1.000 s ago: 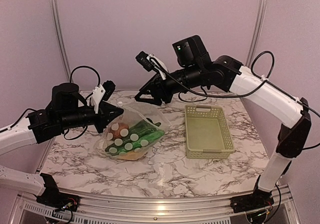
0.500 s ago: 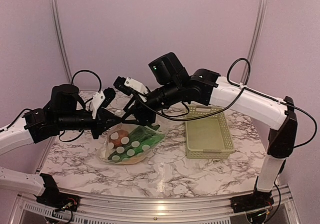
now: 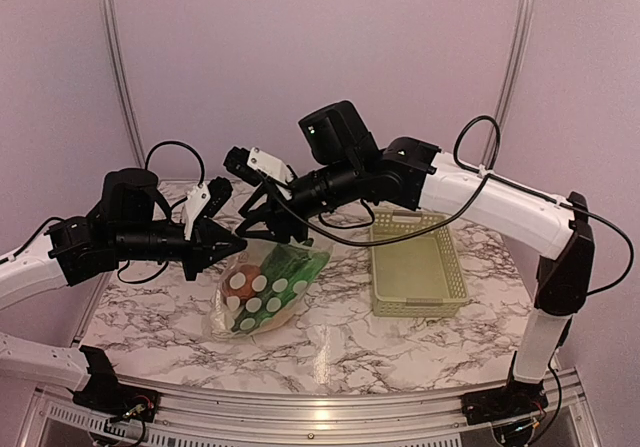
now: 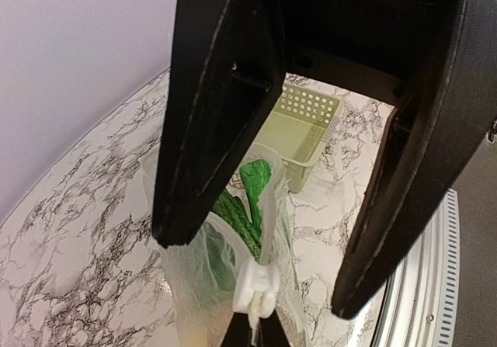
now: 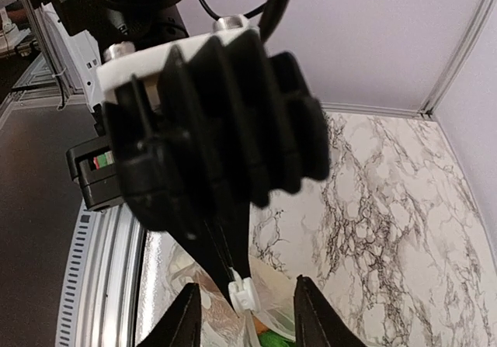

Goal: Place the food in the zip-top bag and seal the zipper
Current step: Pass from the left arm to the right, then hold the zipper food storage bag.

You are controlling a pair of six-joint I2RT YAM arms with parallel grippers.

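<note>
The clear, white-dotted zip-top bag (image 3: 262, 292) hangs from its top edge above the marble table (image 3: 400, 347). Food lies inside it: green pieces (image 3: 290, 267) and a brown round item (image 3: 243, 271). My left gripper (image 3: 218, 245) is shut on the bag's top corner, right beside the zipper's white slider (image 4: 256, 286). In the left wrist view its tips (image 4: 252, 327) pinch the plastic, with green leaves (image 4: 252, 180) showing behind. My right gripper (image 3: 262, 229) is open. Its fingers (image 5: 192, 316) stand either side of the slider (image 5: 242, 293) without touching it.
The pale green slotted basket (image 3: 440, 297) stands to the right of the bag, with nothing in it. The two arms meet nose to nose above the table's left half. A purple wall and metal posts close off the back.
The right arm has swung left and down to the left gripper, and its jaws now straddle the slider. The bag has sunk slightly and now hangs narrower.
</note>
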